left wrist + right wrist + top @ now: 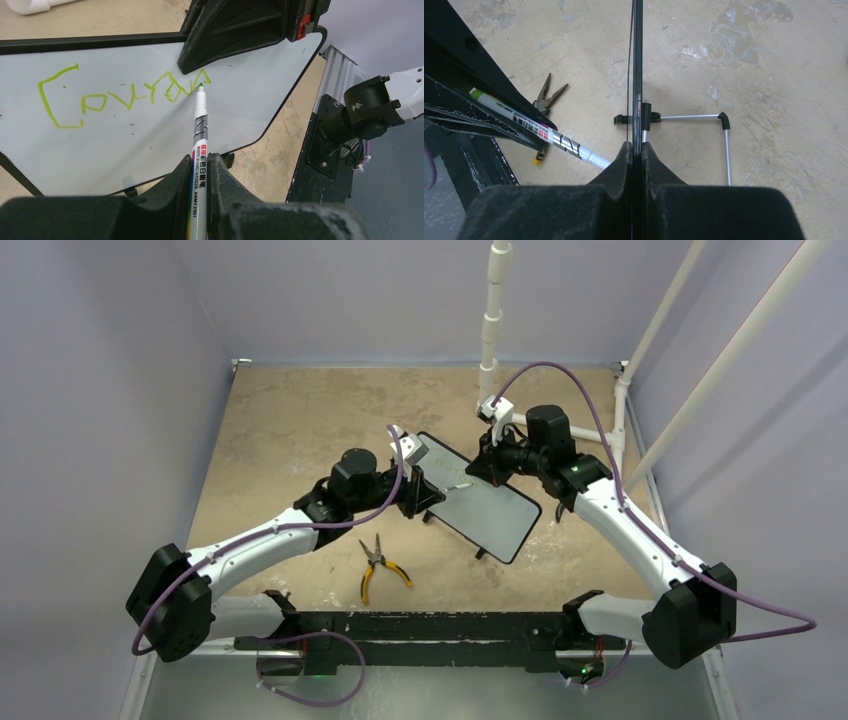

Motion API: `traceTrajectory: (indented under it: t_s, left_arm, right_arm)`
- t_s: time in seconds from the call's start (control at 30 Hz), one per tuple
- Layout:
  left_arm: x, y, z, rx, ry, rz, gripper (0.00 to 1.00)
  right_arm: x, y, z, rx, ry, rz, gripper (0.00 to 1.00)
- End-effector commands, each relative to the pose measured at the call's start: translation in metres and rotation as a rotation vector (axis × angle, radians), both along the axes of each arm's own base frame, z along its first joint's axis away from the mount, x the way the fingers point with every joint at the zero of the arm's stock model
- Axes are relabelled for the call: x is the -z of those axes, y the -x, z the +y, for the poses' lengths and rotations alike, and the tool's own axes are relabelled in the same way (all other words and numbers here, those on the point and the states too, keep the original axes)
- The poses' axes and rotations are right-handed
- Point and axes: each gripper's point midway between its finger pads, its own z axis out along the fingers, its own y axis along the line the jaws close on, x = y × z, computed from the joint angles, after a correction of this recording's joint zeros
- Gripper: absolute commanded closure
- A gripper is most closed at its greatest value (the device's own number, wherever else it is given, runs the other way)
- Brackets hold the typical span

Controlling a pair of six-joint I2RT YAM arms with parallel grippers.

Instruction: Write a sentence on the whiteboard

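Tan table [290, 420] | left gripper [200, 162], arm outstretched, clamps marker [200, 125], tip on whiteboard [125, 150] | right gripper [636, 147] pinches whiteboard's edge

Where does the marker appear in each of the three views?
Top external: marker, tiny, mid-picture, over the whiteboard's left part.
Left wrist: marker, centre, upright in the left gripper, tip at the green writing.
Right wrist: marker, left of centre, slanting toward the board edge.
Shared landmark: the whiteboard.
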Motion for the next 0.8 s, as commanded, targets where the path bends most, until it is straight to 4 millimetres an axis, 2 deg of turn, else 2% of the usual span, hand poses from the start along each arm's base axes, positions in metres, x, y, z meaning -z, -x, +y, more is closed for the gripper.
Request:
traceTrajectory:
  t_s: [0.0,0.37,0.63,0.77]
  left_arm:
    - [-0.011,-0.003,-0.004,-0.004,0.023,-0.014,1.00]
    - [0.018,0.003,0.006,-0.015,-0.062,0.045,1.00]
    - [0.013,-0.003,0.015,-0.079,-0.068,0.020,1.00]
    - [0.002,-0.007,0.018,-0.110,-0.046,-0.009,1.00]
  right_arm:
    - [-0.003,0.005,0.006,-0.030,-0.017,-0.001,1.00]
    - [-0.002,0.004,0.005,-0.028,-0.015,0.000,1.00]
    - [-0.002,0.004,0.005,-0.027,-0.014,0.002,1.00]
    - [-0.002,0.005,0.005,-0.028,-0.014,0.003,1.00]
